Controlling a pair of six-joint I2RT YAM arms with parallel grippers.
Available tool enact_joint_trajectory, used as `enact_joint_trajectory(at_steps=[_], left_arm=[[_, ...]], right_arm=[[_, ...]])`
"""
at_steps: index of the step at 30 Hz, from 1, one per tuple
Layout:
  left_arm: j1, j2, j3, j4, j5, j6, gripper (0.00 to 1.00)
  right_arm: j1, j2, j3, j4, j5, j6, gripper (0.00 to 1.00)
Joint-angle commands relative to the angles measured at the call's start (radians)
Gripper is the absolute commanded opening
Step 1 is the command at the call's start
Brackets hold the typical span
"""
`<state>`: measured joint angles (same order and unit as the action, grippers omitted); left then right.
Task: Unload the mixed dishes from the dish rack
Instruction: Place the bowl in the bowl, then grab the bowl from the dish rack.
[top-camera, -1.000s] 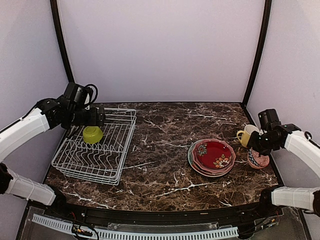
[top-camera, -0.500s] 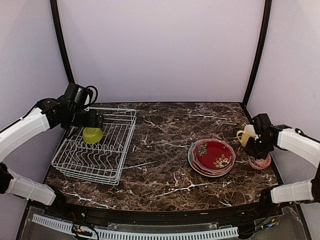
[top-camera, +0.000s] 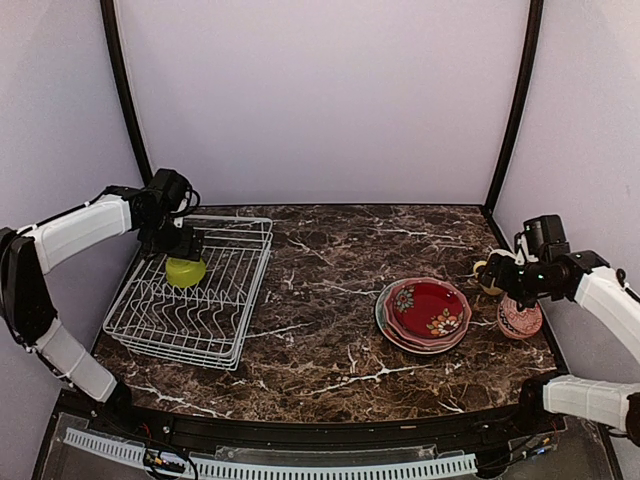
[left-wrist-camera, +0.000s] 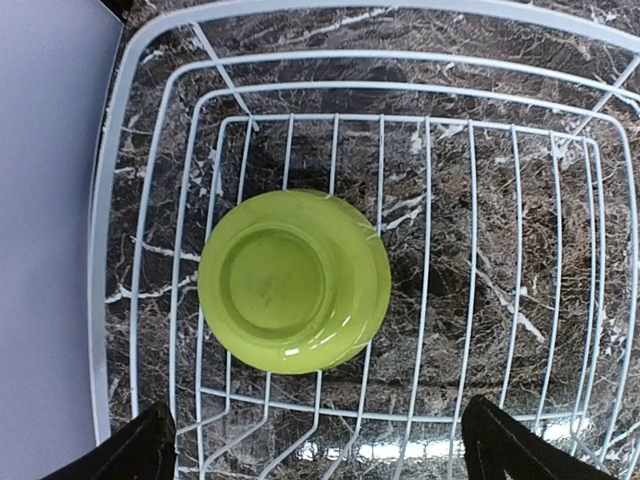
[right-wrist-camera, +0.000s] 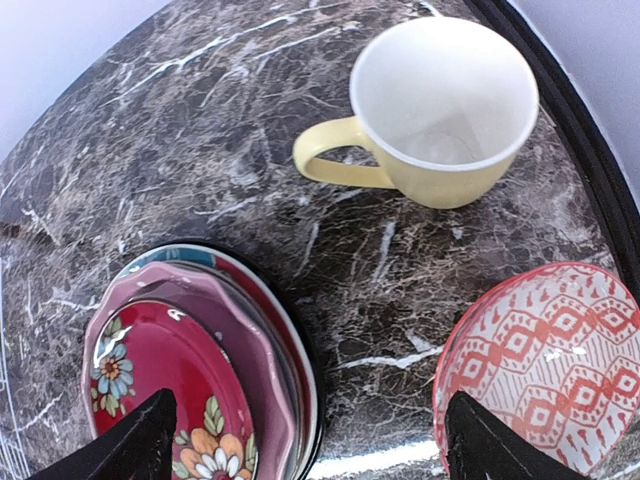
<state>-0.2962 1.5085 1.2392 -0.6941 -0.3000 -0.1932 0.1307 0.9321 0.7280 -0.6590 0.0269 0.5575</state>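
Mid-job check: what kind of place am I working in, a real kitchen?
Probably a test booth staged as a kitchen counter: plain pale walls with black corner posts, a marble-pattern tabletop, a white wire dish rack and stacked plates.

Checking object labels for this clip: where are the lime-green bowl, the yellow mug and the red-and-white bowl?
lime-green bowl (left-wrist-camera: 292, 282), left wrist view, on its upturned base.
yellow mug (right-wrist-camera: 445, 110), right wrist view, on its white inside.
red-and-white bowl (right-wrist-camera: 550, 360), right wrist view, on its patterned inner wall.
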Motion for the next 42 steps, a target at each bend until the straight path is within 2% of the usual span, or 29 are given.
enact_joint_trajectory(at_steps=[1, 6, 14, 18, 21, 28, 38, 42], left_arm=[[0.026, 0.058, 0.031, -0.005, 0.102, 0.033, 0.98], [0.028, 0.179, 0.094, 0.009, 0.116, 0.023, 0.82], [0.028, 0.327, 0.162, 0.025, 0.093, -0.004, 0.76], [0.027, 0.342, 0.163, 0.032, 0.205, -0.018, 0.72], [0.022, 0.329, 0.142, 0.078, 0.366, -0.026, 0.70], [0.007, 0.302, 0.096, 0.187, 0.640, -0.071, 0.70], [-0.022, 0.204, 0.098, 0.172, 0.701, -0.022, 0.81], [-0.018, 0.116, 0.068, 0.181, 0.624, -0.031, 0.88]], right_arm=[[0.003, -0.043, -0.008, 0.044, -0.112, -0.040, 0.92], [0.004, -0.071, -0.027, 0.073, -0.153, -0.043, 0.93], [0.003, -0.058, -0.023, 0.080, -0.175, -0.063, 0.93], [0.003, -0.059, -0.029, 0.087, -0.177, -0.062, 0.93], [0.003, -0.058, -0.035, 0.096, -0.182, -0.055, 0.93], [0.002, -0.043, -0.036, 0.113, -0.199, -0.042, 0.93], [0.003, -0.039, -0.060, 0.137, -0.209, -0.034, 0.94], [0.003, -0.033, -0.062, 0.138, -0.219, -0.029, 0.94]])
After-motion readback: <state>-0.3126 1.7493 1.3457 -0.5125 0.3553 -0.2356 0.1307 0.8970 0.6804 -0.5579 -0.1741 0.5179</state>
